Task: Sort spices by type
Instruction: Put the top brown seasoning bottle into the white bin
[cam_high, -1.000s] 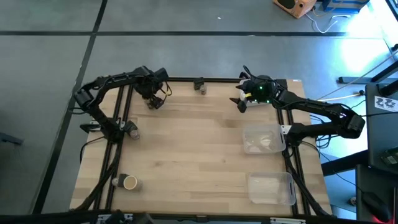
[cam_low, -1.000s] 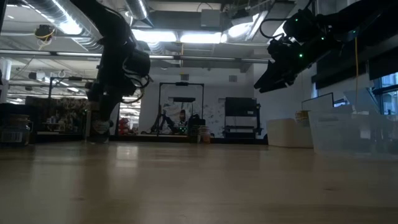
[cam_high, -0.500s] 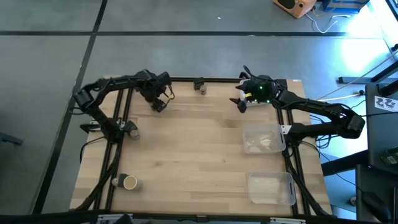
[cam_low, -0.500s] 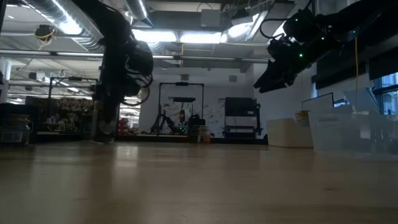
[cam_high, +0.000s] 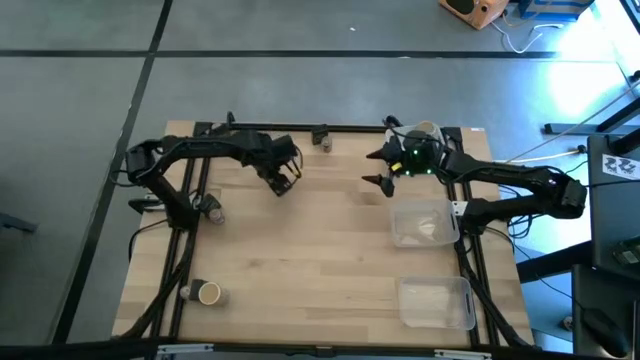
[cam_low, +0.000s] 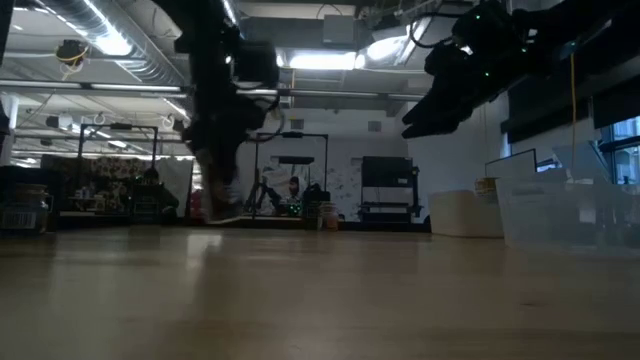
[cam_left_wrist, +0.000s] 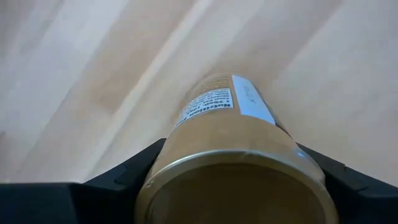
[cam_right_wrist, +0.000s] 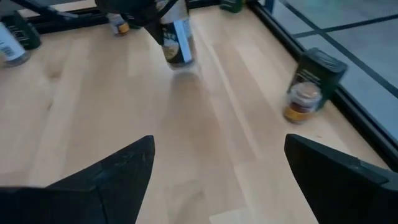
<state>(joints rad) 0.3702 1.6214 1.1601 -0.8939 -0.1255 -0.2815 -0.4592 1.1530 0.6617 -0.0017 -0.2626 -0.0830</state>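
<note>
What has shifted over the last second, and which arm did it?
The left pincer, shut on a round tan-topped jar with a white label, has carried it from the table's far left corner toward the middle of the far edge. The right pincer has swung slightly toward the centre, open and empty. The dark grey blocky container, the clear plastic trays and the tan-topped jar at the near left have not moved.

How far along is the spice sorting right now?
Early. Both clear plastic trays look empty. In hand: the left gripper holds a tan labelled spice jar above the wooden table. The right gripper hangs open over the table. Left: a dark blocky container at the far edge, a tan-topped jar and a greyish jar on the left.
</note>
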